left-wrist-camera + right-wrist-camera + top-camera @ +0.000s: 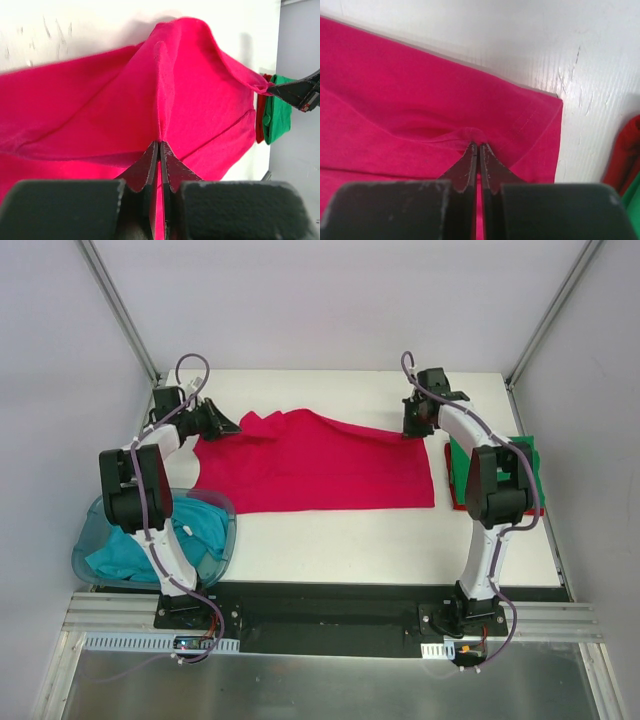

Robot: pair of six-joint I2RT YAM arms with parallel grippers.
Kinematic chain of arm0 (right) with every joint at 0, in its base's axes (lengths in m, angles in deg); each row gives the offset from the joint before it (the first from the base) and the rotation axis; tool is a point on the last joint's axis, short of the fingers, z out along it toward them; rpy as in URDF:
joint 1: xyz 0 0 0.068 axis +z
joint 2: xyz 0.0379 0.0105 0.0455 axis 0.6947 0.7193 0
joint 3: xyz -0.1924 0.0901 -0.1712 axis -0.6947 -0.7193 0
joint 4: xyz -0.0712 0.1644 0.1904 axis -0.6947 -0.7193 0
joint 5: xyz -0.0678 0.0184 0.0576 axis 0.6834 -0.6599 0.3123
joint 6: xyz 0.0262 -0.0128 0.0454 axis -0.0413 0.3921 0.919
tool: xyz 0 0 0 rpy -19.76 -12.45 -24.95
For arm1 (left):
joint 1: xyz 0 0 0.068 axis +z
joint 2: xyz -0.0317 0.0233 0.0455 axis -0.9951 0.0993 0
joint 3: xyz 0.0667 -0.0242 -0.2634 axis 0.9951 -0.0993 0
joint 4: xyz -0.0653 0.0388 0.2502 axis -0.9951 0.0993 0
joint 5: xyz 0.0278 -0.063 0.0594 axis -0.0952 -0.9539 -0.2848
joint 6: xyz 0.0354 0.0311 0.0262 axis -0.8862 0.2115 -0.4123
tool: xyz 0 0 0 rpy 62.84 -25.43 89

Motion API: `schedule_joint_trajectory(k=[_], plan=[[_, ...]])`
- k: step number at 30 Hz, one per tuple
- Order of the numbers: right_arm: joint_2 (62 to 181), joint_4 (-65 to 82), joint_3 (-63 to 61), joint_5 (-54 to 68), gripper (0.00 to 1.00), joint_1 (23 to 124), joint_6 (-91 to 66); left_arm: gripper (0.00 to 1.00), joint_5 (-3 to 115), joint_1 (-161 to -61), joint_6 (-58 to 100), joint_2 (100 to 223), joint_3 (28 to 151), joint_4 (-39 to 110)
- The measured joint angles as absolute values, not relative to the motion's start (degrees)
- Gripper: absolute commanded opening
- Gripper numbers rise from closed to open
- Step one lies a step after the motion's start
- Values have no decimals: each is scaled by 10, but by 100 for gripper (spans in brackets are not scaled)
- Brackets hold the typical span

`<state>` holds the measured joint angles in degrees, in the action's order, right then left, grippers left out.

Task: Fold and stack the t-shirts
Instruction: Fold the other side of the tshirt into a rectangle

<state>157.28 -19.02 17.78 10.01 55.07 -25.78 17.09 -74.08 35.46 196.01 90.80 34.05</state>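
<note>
A crimson red t-shirt [315, 465] lies spread across the middle of the table. My left gripper [232, 428] is shut on its far left edge, cloth pinched between the jaws in the left wrist view [160, 144]. My right gripper [410, 426] is shut on its far right corner, seen in the right wrist view [478, 145]. A folded green t-shirt [525, 455] lies on a folded red one [456, 498] at the right edge. A teal t-shirt [140, 545] lies bunched in the tub.
A translucent blue plastic tub [225, 530] stands at the near left beside the left arm's base. White walls and metal frame posts enclose the table on three sides.
</note>
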Motion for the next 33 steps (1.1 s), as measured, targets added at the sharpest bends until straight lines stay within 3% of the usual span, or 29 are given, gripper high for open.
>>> schedule_joint_trajectory(k=[16,33], plan=[[1516,-200,133,132,0,542,-267,0,213,-668,391,1784,693,263],[1498,-221,126,130,0,520,-282,0,163,-591,450,1773,658,230]])
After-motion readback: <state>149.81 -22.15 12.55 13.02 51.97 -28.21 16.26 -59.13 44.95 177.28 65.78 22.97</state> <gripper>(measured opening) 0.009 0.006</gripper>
